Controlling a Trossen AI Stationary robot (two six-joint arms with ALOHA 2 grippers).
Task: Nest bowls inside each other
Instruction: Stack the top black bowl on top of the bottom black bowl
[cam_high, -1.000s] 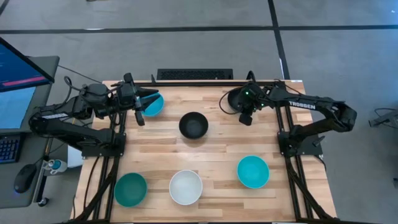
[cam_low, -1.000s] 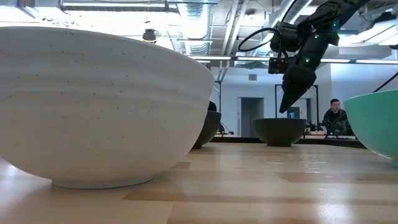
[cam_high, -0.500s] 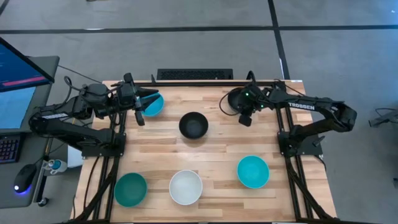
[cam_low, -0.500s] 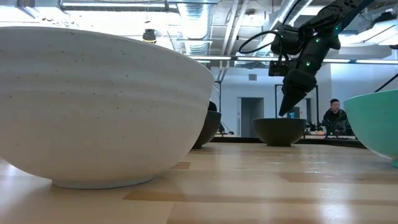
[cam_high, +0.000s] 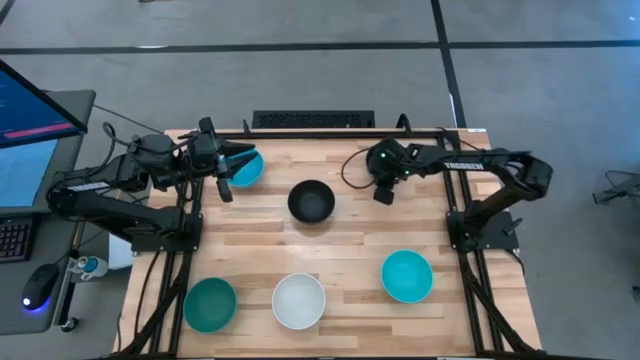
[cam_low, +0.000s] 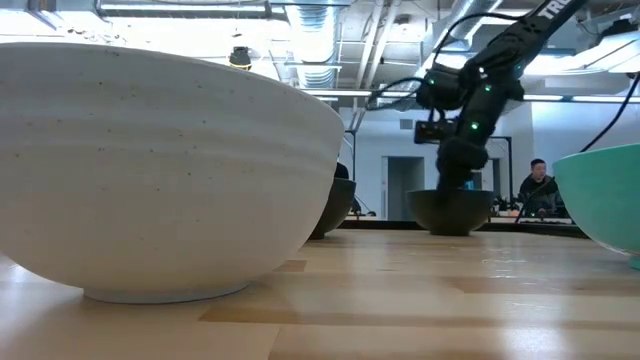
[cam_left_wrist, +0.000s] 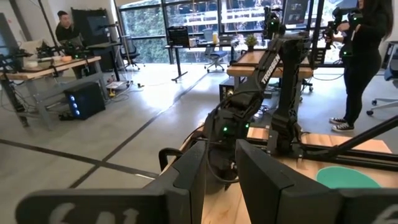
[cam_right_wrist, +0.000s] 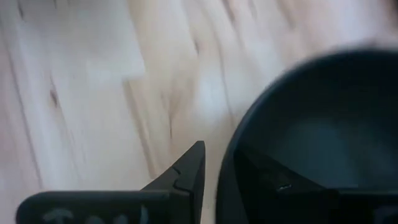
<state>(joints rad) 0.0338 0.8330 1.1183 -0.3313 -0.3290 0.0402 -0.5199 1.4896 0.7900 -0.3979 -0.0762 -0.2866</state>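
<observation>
Six bowls rest on their bases on the wooden table (cam_high: 350, 240). A black bowl (cam_high: 311, 201) sits mid-table, with a teal-green bowl (cam_high: 210, 305), a white bowl (cam_high: 299, 300) and a cyan bowl (cam_high: 407, 275) along the near edge. Another cyan bowl (cam_high: 250, 170) lies far left, below my left gripper (cam_high: 240, 158), which is open, level and holds nothing. My right gripper (cam_right_wrist: 217, 180) is open and slants down at the second black bowl (cam_right_wrist: 311, 124) at the far right. One finger stands outside its rim (cam_right_wrist: 227, 162) and one inside. In the high view the arm hides most of this bowl. My right gripper's fingers (cam_right_wrist: 186, 177) straddle the black bowl's rim from above, slanting down. I cannot tell whether they touch it. The bowl stands on the table (cam_low: 450, 212).
A dark bar (cam_high: 313, 119) lies at the table's far edge. A monitor (cam_high: 35, 110) and a mouse stand off the table's left side. People show in the room behind (cam_low: 540, 185). Bare wood lies between the mid-table bowl and the near row.
My right gripper has come down and a little toward the table's left, from above the far-right black bowl to its rim, staying open. The bowls and my left arm have kept still.
</observation>
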